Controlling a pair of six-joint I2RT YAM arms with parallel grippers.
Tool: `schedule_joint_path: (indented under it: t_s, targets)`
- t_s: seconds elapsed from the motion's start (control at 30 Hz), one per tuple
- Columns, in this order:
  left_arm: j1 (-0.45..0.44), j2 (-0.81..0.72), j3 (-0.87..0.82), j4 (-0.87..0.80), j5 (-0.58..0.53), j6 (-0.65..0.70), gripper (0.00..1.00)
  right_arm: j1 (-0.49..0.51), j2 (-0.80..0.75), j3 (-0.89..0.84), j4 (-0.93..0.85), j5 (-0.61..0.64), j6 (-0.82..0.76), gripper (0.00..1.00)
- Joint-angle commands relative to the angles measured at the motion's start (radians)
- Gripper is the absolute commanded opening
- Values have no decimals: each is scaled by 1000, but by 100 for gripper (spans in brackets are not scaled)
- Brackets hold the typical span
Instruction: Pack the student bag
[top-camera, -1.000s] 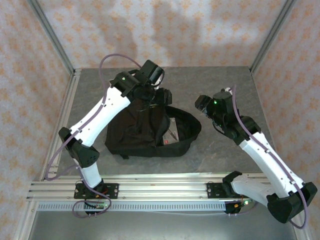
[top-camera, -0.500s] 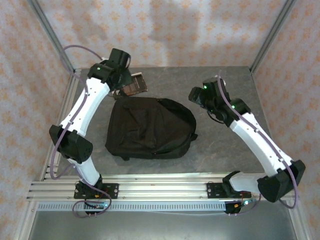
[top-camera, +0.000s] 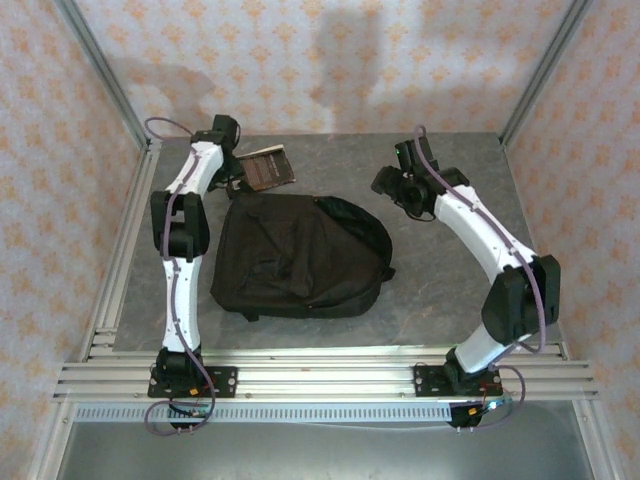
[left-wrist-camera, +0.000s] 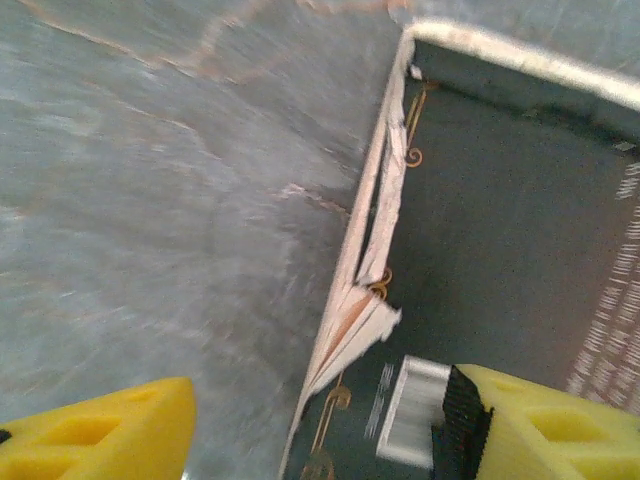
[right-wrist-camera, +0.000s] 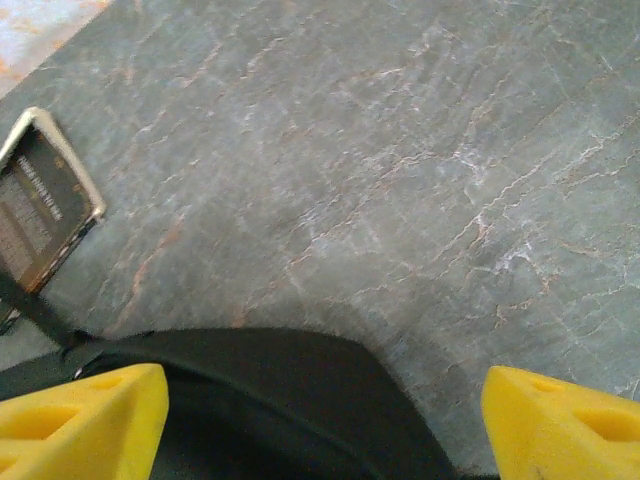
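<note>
Bag (top-camera: 300, 262) lies flat, book (top-camera: 267, 168) just beyond it.

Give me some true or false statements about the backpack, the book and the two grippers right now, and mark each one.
1. The book lies on the table outside the student bag, just past its far left corner. True.
2. The right gripper is shut on a bag strap. False: its jaws are wide open above the bag's edge, holding nothing.
3. The left gripper is open, with one finger over the book's cover and the other over bare table. True.
4. The student bag stands upright. False: it lies flat on the table between the two arms.
</note>
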Motion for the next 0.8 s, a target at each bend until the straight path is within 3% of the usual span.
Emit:
schedule_joint_path:
  t_s: [0.0,0.2,0.53,0.77]
  targets:
    - [14,26,81,-48,7,36,67,-33,51,63,34,-63,30,81]
    - [10,133,158,-10,132,71,62,-54,165,148,52,-111,-2,79]
    - [-146,239,247,63,221,53,62,-138,335,288,14,-109,-46,77]
    - [-278,309,379,88,148,53,61,-188,438,351,-26,-69,-116,77]
